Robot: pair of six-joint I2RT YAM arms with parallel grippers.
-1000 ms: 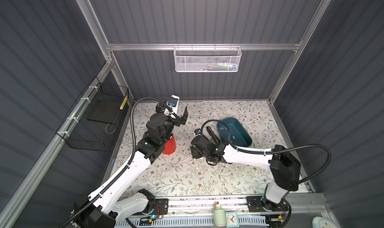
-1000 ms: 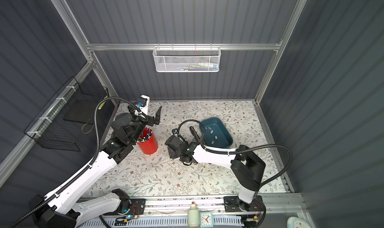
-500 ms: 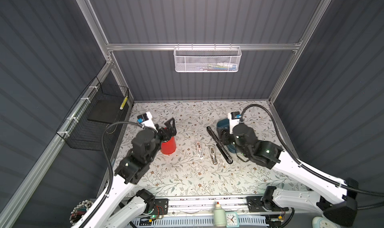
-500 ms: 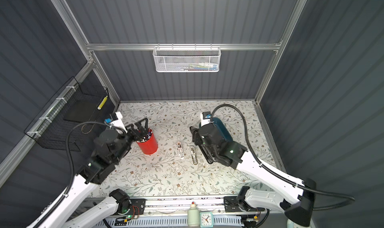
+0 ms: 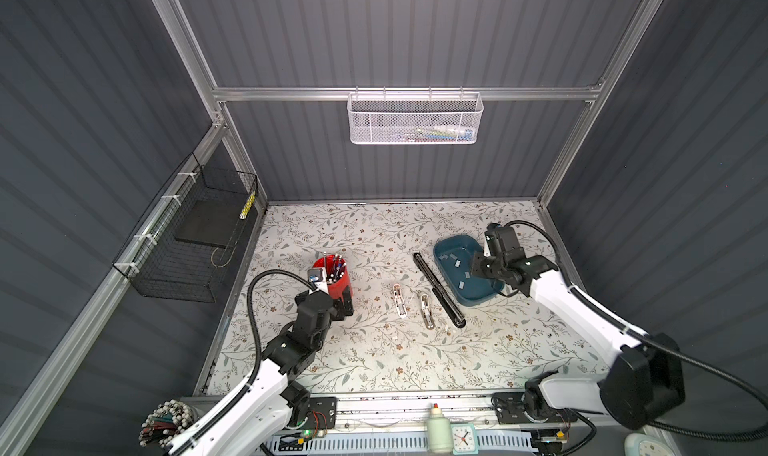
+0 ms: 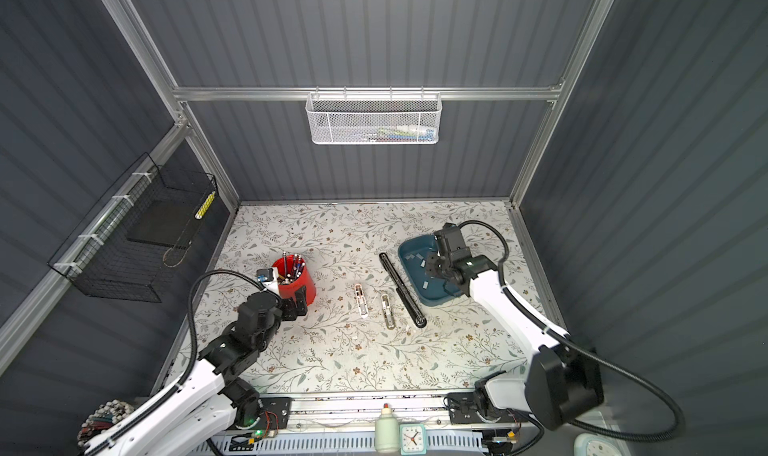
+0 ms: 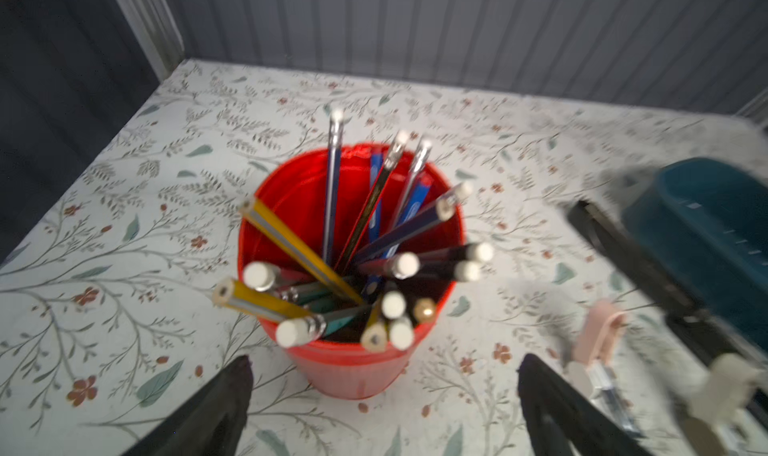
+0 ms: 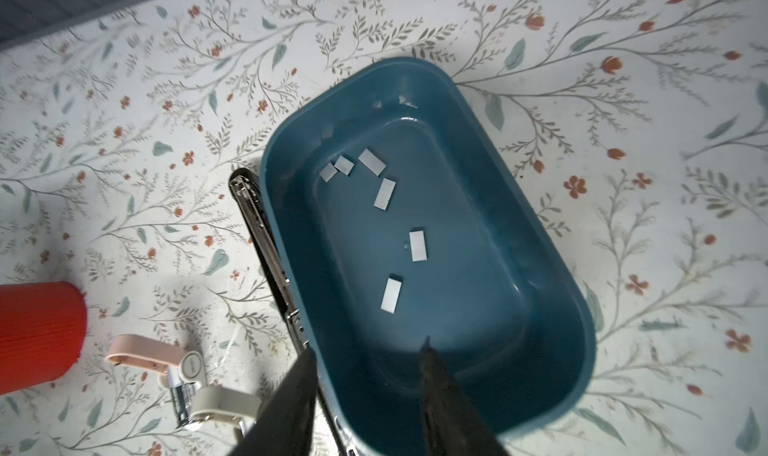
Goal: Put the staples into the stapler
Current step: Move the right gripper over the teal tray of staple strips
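Right pincer (image 8: 368, 346) part-open, empty, over teal tray (image 8: 457, 288); nearest staple strip (image 8: 391, 294) just ahead: lower, straddle its width, pinch lightly.

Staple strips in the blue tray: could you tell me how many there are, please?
6 staple strips in the blue tray: three clustered near one end, a fourth beside them, two nearer the middle. The right gripper could hide more.
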